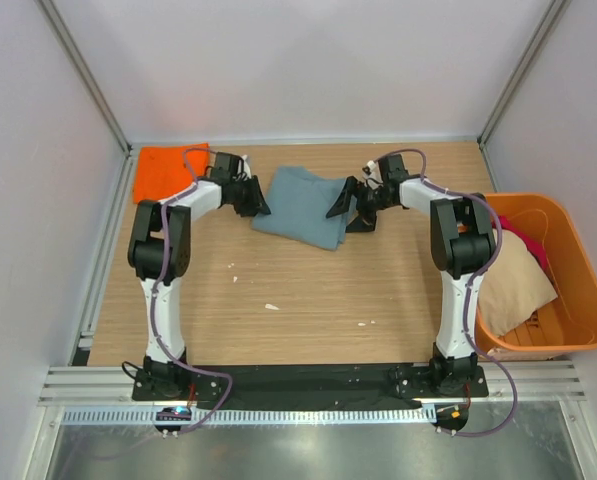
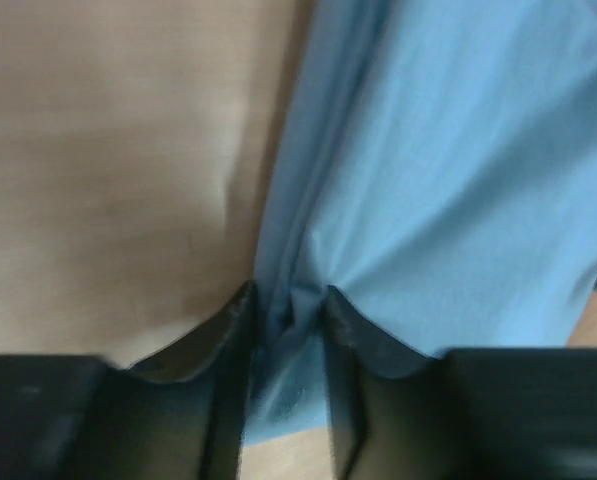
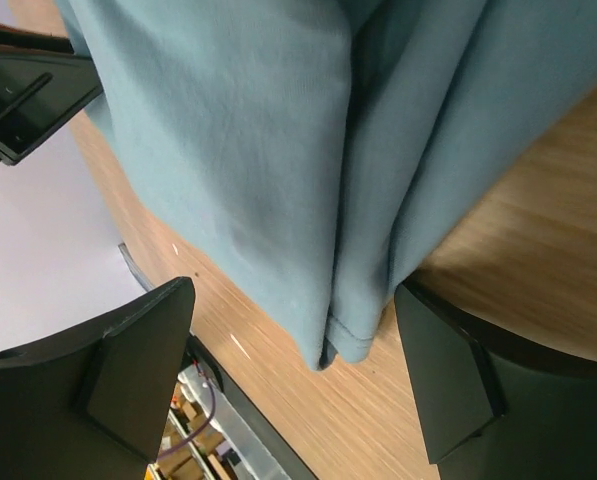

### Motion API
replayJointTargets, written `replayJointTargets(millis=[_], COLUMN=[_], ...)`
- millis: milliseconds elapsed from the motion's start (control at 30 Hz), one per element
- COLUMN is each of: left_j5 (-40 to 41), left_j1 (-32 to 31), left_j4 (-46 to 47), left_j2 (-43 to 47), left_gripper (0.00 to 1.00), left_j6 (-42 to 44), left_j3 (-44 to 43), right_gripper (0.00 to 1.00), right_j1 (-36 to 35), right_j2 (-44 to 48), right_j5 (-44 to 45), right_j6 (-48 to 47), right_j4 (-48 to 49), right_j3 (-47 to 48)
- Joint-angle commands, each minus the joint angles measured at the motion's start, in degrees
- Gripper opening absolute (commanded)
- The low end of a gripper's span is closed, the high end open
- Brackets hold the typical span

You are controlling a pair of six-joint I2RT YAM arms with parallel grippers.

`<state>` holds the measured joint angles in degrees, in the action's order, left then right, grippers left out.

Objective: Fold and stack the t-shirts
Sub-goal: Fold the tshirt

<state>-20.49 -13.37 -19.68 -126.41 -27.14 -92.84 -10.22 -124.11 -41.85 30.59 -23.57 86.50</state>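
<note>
Two robot arms reach across a wooden surface [image 1: 308, 300] to a single grey-blue t-shirt [image 1: 300, 205], which lies loosely folded near the middle of the far edge. The left jaws are closed on a bunched fold at the shirt's left edge, and the left wrist view shows cloth pinched tightly between them. The right jaws stand wide open at the shirt's right side. The doubled hem lies between them, and they do not appear to touch it.

An orange t-shirt [image 1: 168, 172] lies folded flat in the far left corner. Just beside the right edge sits an orange plastic tub [image 1: 584, 290] holding a beige t-shirt [image 1: 513, 285] and a red t-shirt [image 1: 526, 243], both crumpled.

The grey-blue shirt looks light, soft and limp. It will likely sag wherever it is not supported and slide easily over the smooth wood. Its layers could slip apart if only the top one is caught. The best hold is probably at the layered hem on the right, taking every layer in one pinch to match the left grip, so the cloth lifts evenly.
</note>
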Motion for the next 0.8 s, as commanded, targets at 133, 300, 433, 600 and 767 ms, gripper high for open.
replayJointTargets(millis=[133, 300, 433, 600, 767], left_j5=[-1.7, 1.4, 4.7, 6.0, 4.0], left_j1=[-1.1, -2.2, -1.6, 2.2, 4.2], left_j4=[3.7, -2.9, -13.0, -16.0, -10.0], left_j2=[18.4, 38.3, 49.8, 49.2, 43.0], left_gripper=[0.19, 0.26, 0.52, 0.53, 0.38], left_j6=[-9.9, -11.9, -9.7, -7.0, -8.4], left_j3=[23.6, 38.6, 38.5, 34.3, 31.2], right_gripper=[0.88, 0.88, 0.89, 0.87, 0.44], right_j1=[-4.3, -7.4, -7.0, -6.2, -5.7], right_j2=[6.7, 18.9, 28.9, 24.0, 12.6], right_j5=[2.6, 1.1, 3.4, 8.3, 8.6], right_j6=[-6.2, -5.1, -5.3, -7.7, -8.5], right_j4=[-2.9, -3.3, -5.6, -7.6, -9.0], right_j3=[-9.7, -22.3, -28.6, -19.4, -2.4])
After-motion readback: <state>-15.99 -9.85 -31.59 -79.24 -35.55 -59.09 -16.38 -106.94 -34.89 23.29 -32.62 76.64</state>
